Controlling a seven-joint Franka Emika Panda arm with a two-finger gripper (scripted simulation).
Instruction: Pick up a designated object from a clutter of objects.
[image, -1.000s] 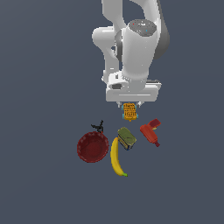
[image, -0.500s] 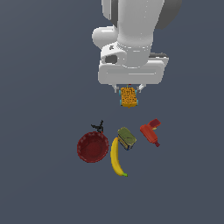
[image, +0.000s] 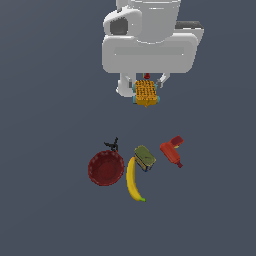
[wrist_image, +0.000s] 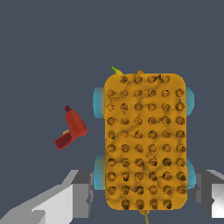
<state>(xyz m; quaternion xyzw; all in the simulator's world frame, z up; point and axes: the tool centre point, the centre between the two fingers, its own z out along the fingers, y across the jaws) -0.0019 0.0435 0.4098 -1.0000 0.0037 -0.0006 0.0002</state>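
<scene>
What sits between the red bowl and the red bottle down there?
In the exterior view, the yellow banana and the olive-green can lie between the red bowl and red bottle.

In the wrist view the orange block (wrist_image: 145, 142) covers most of the clutter beneath it, so only a yellow tip of the banana (wrist_image: 116, 70) shows past the block's edge, and the red bottle (wrist_image: 71, 130) beside the block is the one item seen whole; the hand (wrist_image: 145, 192) is cut off by the picture's edge, with just grey finger parts showing on either side of the block. In the exterior view the fingers show on both sides of the block below the arm's white body, and the small black item (image: 112, 145) by the bowl (image: 105, 168) is too small to identify.
</scene>
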